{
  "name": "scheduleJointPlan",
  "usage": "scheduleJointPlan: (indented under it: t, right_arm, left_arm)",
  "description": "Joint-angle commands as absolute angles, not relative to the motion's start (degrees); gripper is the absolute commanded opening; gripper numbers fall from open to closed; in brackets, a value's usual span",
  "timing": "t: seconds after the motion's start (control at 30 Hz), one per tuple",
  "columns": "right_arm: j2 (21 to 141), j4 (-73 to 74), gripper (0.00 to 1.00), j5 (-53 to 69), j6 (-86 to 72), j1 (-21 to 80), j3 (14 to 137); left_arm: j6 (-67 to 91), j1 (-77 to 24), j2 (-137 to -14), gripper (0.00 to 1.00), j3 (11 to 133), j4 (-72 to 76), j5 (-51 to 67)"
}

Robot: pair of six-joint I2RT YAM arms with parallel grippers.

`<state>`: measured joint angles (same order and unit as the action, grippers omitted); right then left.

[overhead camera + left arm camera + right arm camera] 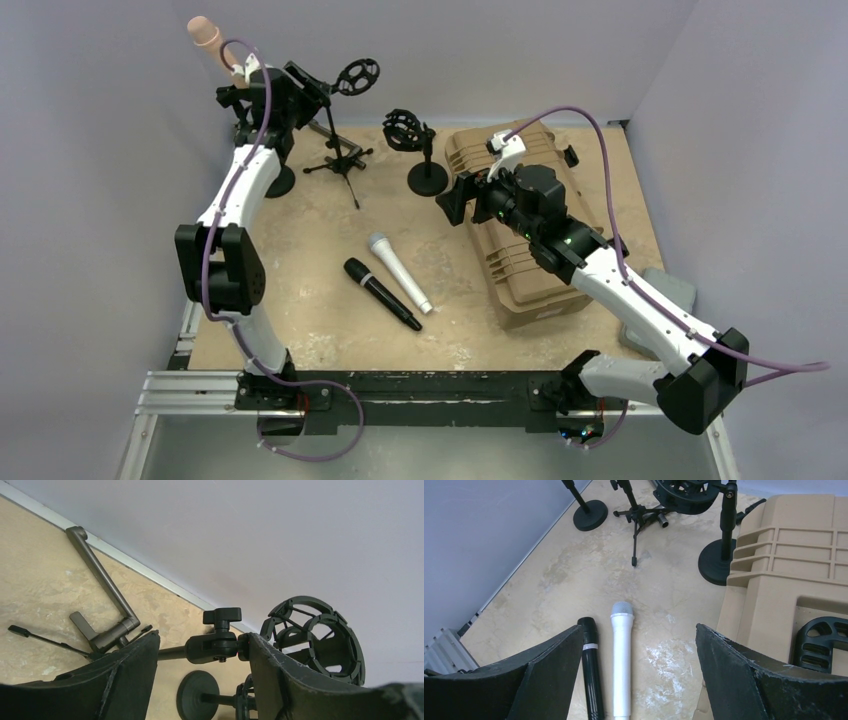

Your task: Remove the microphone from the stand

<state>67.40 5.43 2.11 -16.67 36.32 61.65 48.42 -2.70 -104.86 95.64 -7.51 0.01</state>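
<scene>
A tan-pink microphone (205,35) sticks up at the back left, in a stand whose round base (280,182) sits behind my left arm. My left gripper (305,92) is open beside it, at the boom of a tripod stand (343,160). In the left wrist view the open gripper (202,635) has the tripod's swivel joint (215,645) between its fingers, and an empty shock mount (320,640) to the right. My right gripper (452,200) is open and empty over the table. In the right wrist view the right gripper (639,627) hangs above two loose microphones.
A white microphone (398,270) and a black microphone (382,293) lie side by side mid-table; both show in the right wrist view (622,660) (591,670). A round-base stand (428,178) with an empty shock mount stands centre back. A tan hard case (520,270) lies on the right.
</scene>
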Motion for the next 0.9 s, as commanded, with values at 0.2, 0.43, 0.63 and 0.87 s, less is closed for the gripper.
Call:
scheduleJointPlan:
  t: [0.2, 0.43, 0.63, 0.87]
  right_arm:
    - [65.2, 3.3, 0.81, 1.8, -16.5, 36.2, 61.1]
    - [65.6, 3.4, 0.81, 2.2, -16.5, 36.3, 61.4]
    - [66.0, 3.3, 0.81, 2.1, -16.5, 36.2, 61.6]
    - [66.1, 3.2, 0.81, 2.8, -15.4, 36.2, 61.9]
  left_arm:
    - [38.9, -2.6, -108.8, 0.60, 88.4, -20.5, -7.5]
    - [35.8, -2.9, -108.2, 0.63, 90.2, -19.8, -4.2]
    - [33.5, -3.7, -102.4, 0.70, 91.5, -20.4, -1.1]
    - [32.5, -3.7, -95.3, 0.76, 91.4, -23.1, 5.4]
